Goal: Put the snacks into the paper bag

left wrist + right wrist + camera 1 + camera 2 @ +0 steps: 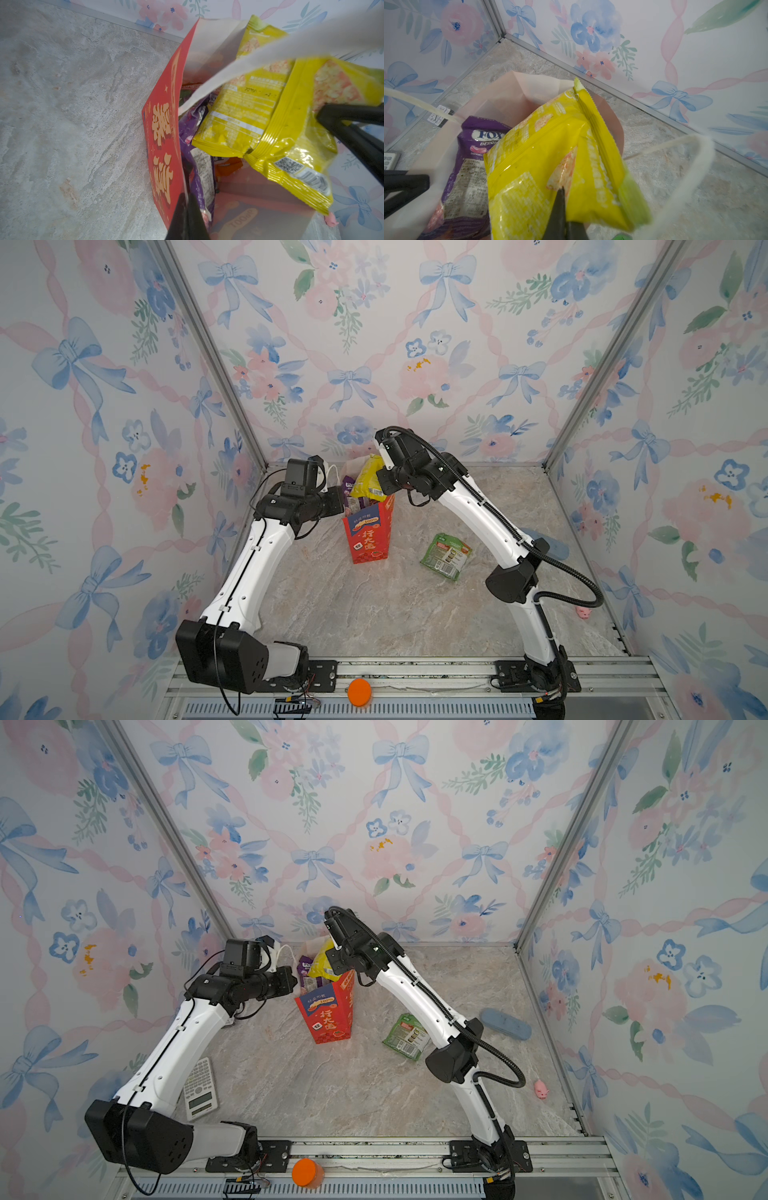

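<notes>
Hanging crosswise over the bag's (371, 540) mouth, the yellow packet (542, 166) is pinched at one edge by the right gripper (561, 192), jaws together on the film. The left gripper (185, 198) is clamped on the bag's red wall, holding the mouth open. The bag stands upright near the back wall.

Risks, as I judge them:
- The packet sits atop the purple packet (475, 149) and overhangs the rim. Let go here, it may slide off outside.
- Pushing it down could buckle the paper or tip the bag.
- A cord handle (228, 79) crosses above the packet and could snag it.

Hard to make out:
- How much room remains below, and how many packets are inside; only an orange sliver (228, 166) shows.
- In both top views the wrists hide the fingertips.
- The right arm cuts off part of the green packet (406, 1036), which lies on the table (374, 614), not yet bagged.
</notes>
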Action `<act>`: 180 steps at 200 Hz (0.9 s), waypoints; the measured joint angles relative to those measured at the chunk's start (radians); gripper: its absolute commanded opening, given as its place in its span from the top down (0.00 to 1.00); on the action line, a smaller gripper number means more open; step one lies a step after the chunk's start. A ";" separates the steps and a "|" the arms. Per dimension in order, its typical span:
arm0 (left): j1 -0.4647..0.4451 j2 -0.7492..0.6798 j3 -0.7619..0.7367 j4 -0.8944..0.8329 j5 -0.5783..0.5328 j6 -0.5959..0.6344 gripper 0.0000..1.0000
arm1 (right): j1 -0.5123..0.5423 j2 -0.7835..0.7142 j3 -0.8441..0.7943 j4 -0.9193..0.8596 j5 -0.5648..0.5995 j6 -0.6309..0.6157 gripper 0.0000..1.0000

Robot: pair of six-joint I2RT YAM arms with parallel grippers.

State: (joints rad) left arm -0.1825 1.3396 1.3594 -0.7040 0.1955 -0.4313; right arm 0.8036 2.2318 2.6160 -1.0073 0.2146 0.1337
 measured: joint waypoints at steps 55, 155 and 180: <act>0.000 0.000 0.000 0.000 0.000 0.000 1.00 | -0.019 0.000 0.000 0.001 -0.089 0.015 1.00; 0.003 0.000 0.000 0.000 -0.005 0.000 1.00 | -0.019 0.062 0.008 0.039 -0.137 0.061 0.97; 0.003 0.000 0.000 0.000 -0.005 0.000 1.00 | -0.026 0.062 0.008 0.039 -0.137 0.061 0.96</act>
State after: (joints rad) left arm -0.1799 1.3396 1.3594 -0.7040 0.1909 -0.4313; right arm 0.7773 2.2940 2.6240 -0.9684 0.0780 0.1944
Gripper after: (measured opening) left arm 0.048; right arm 0.047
